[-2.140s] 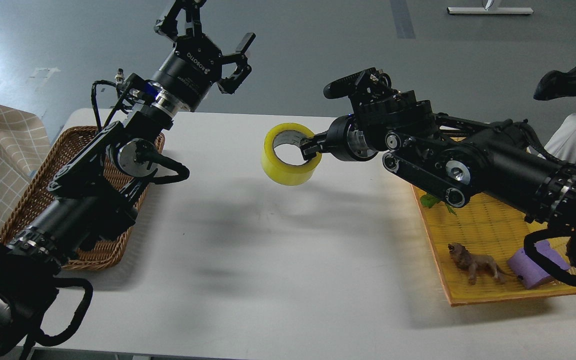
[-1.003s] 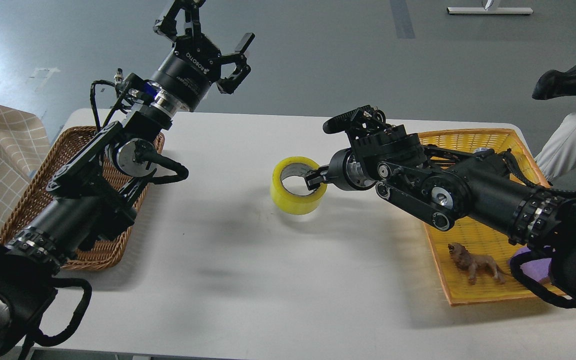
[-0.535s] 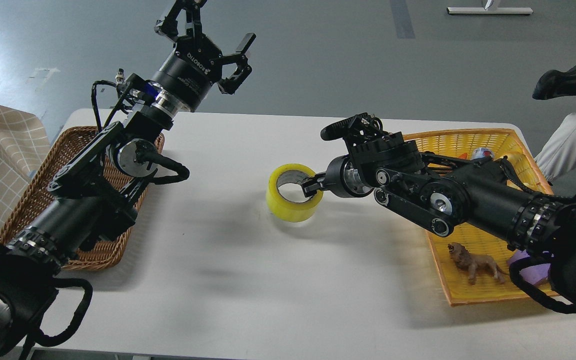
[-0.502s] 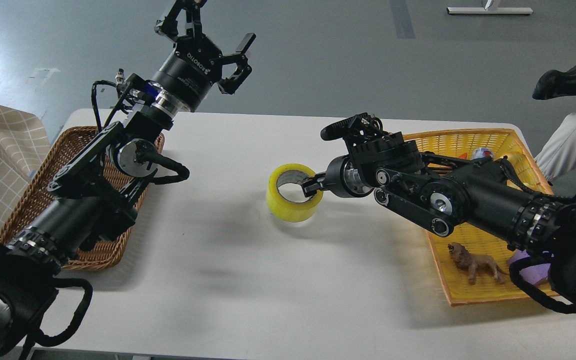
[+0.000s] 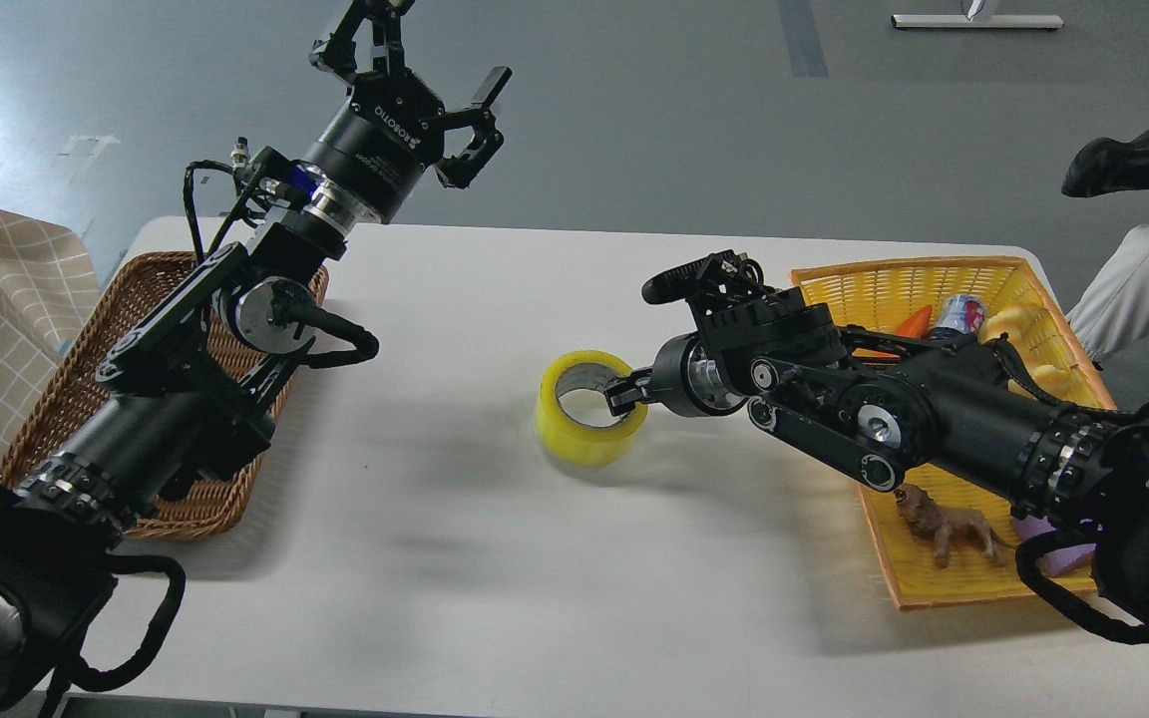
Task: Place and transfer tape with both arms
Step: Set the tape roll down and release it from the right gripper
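The yellow tape roll (image 5: 586, 411) with its grey-white core stands at the middle of the white table (image 5: 495, 558), resting on or just above the surface. My right gripper (image 5: 626, 391) comes in from the right and is shut on the roll's right wall, one finger inside the core. My left gripper (image 5: 413, 62) is raised high above the table's far left edge, fingers spread open and empty, far from the tape.
A brown wicker basket (image 5: 86, 399) lies at the left under my left arm. A yellow tray (image 5: 944, 439) at the right holds a toy lion (image 5: 949, 527), a purple block (image 5: 1033, 529), a can (image 5: 961, 314) and other toys. A person's leg shows at the far right.
My right gripper has lowered the tape from mid-air down to the table's middle and slightly toward me. The left arm has stayed still and open.
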Robot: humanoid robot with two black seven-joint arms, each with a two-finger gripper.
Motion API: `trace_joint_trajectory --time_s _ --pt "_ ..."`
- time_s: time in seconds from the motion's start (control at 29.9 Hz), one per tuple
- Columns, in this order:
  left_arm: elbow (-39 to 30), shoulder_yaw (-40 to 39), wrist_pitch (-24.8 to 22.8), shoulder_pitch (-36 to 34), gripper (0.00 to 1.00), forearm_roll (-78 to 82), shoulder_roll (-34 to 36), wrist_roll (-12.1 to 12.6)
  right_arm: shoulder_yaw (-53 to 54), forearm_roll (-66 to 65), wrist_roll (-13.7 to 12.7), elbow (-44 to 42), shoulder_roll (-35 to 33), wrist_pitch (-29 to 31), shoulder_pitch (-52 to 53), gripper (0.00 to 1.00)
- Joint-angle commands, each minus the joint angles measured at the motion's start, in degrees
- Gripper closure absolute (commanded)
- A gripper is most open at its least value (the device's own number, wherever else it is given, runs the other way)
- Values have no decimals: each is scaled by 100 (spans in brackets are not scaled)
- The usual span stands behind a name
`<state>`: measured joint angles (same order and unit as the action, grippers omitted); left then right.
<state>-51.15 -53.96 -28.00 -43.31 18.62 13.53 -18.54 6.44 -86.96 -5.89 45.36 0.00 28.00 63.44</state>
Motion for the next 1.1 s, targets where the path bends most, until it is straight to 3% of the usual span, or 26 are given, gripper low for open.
trace_joint_trajectory --time_s 0.0,0.64,0.74,0.77,0.8,0.87,1.07 --pt "0 0 0 7 2 1 0 0 6 -5 0 -1 0 0 -16 82" --pt "0 0 0 -2 2 -8 9 0 6 -5 0 -9 0 0 -51 62" --pt "0 0 0 -2 2 -8 9 0 24 12 0 -1 0 0 -51 51" --pt "0 0 0 -2 2 -8 9 0 41 12 0 8 0 0 -51 41" --pt "0 0 0 -2 2 -8 9 0 76 12 0 17 0 0 -60 25" --pt "0 0 0 -2 2 -8 9 0 103 21 0 26 0 0 -51 7" --pt "9 0 0 -11 2 -8 26 0 112 30 0 596 0 0 71 2"
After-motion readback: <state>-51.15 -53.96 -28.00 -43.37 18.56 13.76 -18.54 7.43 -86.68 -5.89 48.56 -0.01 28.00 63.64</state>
